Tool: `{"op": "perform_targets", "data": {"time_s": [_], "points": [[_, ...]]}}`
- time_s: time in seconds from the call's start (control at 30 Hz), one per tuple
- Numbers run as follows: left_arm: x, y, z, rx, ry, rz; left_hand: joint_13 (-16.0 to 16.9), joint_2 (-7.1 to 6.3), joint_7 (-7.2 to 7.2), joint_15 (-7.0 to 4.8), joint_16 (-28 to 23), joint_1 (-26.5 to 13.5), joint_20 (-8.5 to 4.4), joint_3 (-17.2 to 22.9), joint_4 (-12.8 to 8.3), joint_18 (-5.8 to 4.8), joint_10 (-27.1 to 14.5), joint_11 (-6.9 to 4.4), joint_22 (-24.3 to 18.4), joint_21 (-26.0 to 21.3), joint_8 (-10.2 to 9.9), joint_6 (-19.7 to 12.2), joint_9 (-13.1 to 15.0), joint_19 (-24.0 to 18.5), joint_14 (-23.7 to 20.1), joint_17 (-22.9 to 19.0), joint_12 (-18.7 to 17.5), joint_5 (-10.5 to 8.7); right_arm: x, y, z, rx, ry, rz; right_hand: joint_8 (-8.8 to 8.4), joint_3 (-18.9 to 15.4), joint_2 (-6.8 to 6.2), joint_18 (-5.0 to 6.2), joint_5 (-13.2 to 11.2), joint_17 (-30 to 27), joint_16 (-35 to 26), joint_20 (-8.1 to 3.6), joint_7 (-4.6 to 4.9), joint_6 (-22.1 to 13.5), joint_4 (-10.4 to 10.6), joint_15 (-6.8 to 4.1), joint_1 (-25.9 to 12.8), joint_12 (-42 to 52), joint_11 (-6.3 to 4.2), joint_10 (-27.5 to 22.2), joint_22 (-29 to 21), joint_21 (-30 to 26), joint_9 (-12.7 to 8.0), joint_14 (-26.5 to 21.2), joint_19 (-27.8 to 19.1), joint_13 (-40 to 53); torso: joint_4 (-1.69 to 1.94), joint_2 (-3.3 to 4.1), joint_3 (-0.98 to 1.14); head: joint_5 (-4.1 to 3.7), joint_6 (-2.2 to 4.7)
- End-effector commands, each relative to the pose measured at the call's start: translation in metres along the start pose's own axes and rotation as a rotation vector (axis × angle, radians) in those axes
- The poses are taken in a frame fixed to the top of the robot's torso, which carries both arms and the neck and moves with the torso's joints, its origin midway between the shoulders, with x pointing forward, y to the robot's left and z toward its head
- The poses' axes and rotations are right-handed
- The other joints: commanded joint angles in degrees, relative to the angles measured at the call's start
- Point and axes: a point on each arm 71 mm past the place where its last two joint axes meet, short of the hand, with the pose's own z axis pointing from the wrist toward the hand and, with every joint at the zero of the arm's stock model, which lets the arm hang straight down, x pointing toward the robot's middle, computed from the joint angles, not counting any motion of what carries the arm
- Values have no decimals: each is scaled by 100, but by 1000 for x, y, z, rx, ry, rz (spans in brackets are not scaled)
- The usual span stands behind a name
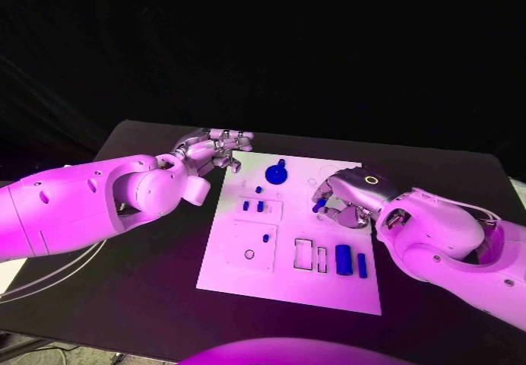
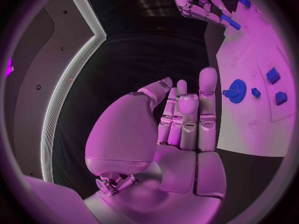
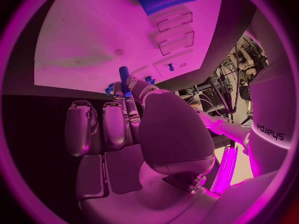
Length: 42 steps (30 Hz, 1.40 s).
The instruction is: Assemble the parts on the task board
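Note:
The white task board [image 1: 236,266] lies in the middle of the table. My right hand [image 1: 349,199] hovers over its right side and pinches a small blue peg [image 1: 319,205] between thumb and a finger; the right wrist view shows the peg [image 3: 124,77] sticking out past the fingertips. A blue gear [image 1: 277,173] sits near the board's far edge, also seen as the gear [image 2: 236,90] in the left wrist view. My left hand [image 1: 213,148] is at the board's far left corner and holds nothing; its fingers [image 2: 182,115] are stretched out side by side.
Two small blue blocks [image 1: 253,206] stand in a slot left of the right hand. A thick blue cylinder [image 1: 343,260] and a thinner one [image 1: 362,265] lie near the board's front right, beside two outlined slots [image 1: 304,254]. Black table surrounds the board.

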Motion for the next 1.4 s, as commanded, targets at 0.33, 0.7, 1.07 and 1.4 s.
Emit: {"op": "perform_targets", "data": {"time_s": [0.33,0.7,1.07,1.4], "points": [[5,0,2,7,31,-6,8,38,14,-8,-30,-38,-3,-38,3,69,-29,8,-7,-29,29,-38,-7,-26,-42,-7,9,25,4,72,16,-192,-20,97,-1,28,24,10,33,-5,36,40,31,26,2,63,15,-36,25,59,130,26,12,230,30,-3,18,4,-2,95,-23],[6,0,2,7,33,-6,15,48,17,-5,-29,-37,1,-46,1,72,-52,11,-21,-51,36,-48,-10,-31,-52,-20,36,26,27,105,26,-267,37,136,-20,41,20,14,37,-13,35,58,57,12,-24,80,34,-64,42,60,117,16,15,228,19,-5,3,6,-2,210,-72],[7,0,2,6,35,-7,15,48,17,-5,-29,-37,1,-46,1,72,-52,11,-21,-51,36,-48,-10,-31,-52,-20,36,26,43,114,31,-285,85,145,-24,45,21,16,38,-21,30,62,63,10,-30,83,38,-69,45,61,112,12,16,226,15,-6,4,8,1,250,-123],[8,0,3,6,38,-8,15,48,17,-5,-29,-37,1,-46,1,72,-52,11,-21,-51,36,-48,-10,-31,-52,-20,36,26,51,115,34,-289,110,146,-27,48,22,17,40,-20,32,64,69,9,-35,85,42,-73,47,62,109,10,16,226,12,-6,4,5,1,263,-164]]}}
